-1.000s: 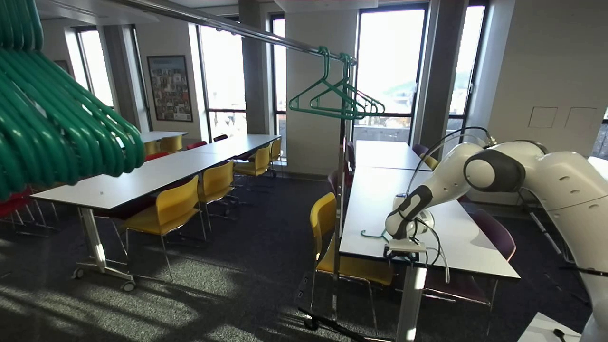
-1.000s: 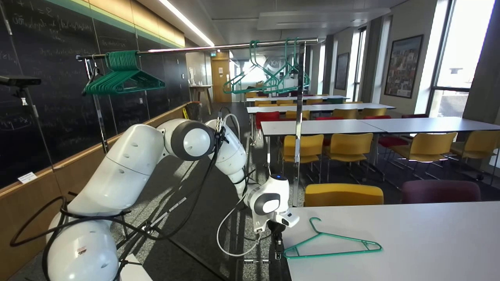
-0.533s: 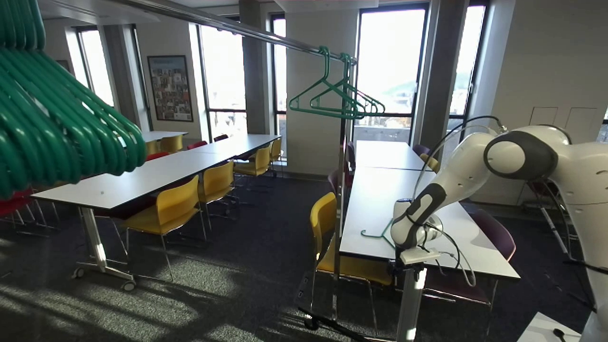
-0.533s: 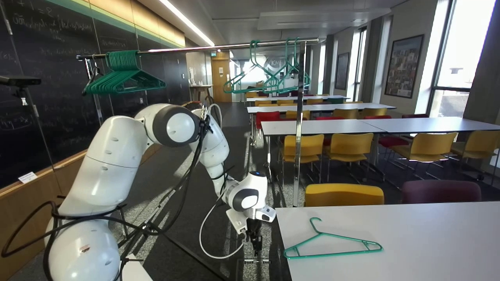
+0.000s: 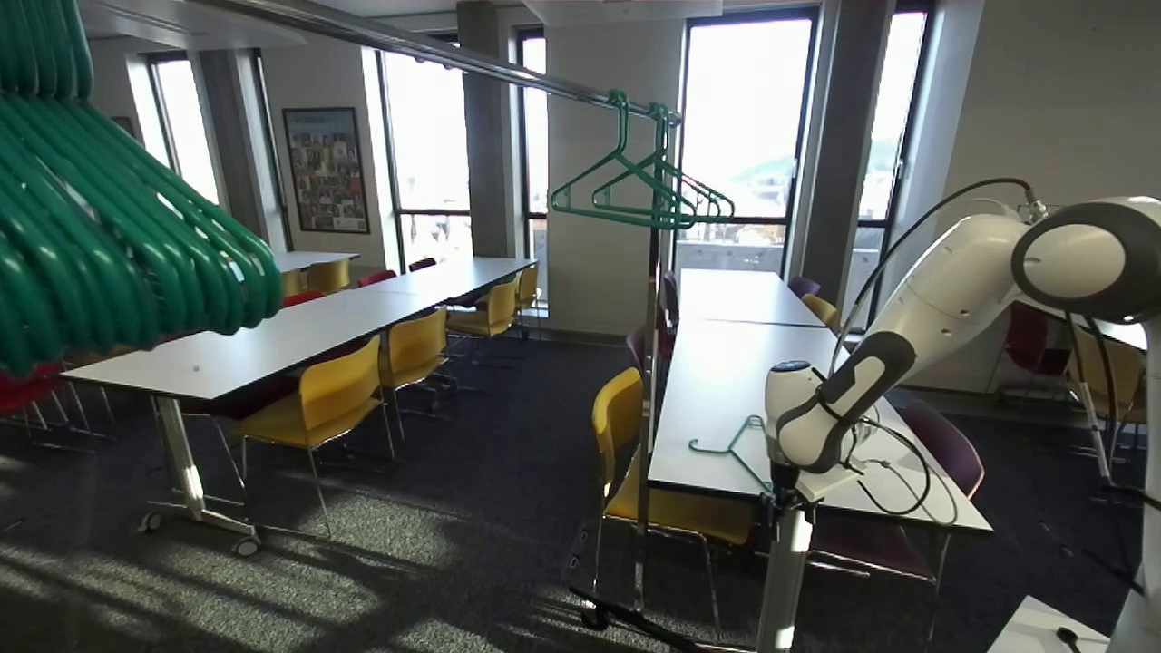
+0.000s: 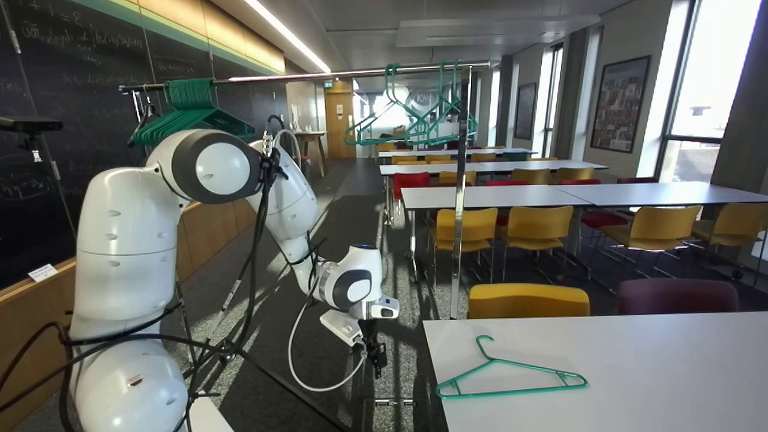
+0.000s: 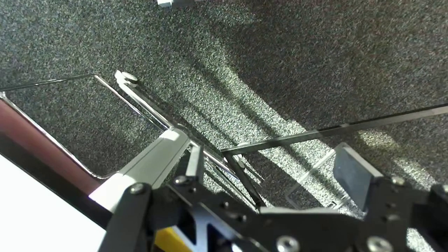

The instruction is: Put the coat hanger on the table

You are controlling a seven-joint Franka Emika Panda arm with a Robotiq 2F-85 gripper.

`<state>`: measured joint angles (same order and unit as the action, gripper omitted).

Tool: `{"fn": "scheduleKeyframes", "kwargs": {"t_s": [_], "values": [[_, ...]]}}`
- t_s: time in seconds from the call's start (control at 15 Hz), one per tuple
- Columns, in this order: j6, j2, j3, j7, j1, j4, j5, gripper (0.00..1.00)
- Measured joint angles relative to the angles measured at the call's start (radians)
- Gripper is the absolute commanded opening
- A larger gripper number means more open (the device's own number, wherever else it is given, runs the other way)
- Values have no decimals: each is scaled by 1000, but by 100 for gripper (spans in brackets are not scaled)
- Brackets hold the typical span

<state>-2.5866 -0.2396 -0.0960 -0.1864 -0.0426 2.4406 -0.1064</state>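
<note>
Gripper: jaws apparently parted, nothing between | Hanger: flat on table, apart from jaws | Judged light, stiff, slick; grasp at neck

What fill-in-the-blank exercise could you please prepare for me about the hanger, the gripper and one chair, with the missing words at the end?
The hanger lies on the ____.
The gripper holds ____.
In an exterior view, the chair just beyond the hanger is ____ in colour.
Missing words: table; nothing; yellow.
</note>
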Motion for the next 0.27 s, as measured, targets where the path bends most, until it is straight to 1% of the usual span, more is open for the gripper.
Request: {"fn": "scheduleKeyframes", "kwargs": {"t_s": [0.27], "values": [[-1,-36,0,0,1,-15,0,100]]}}
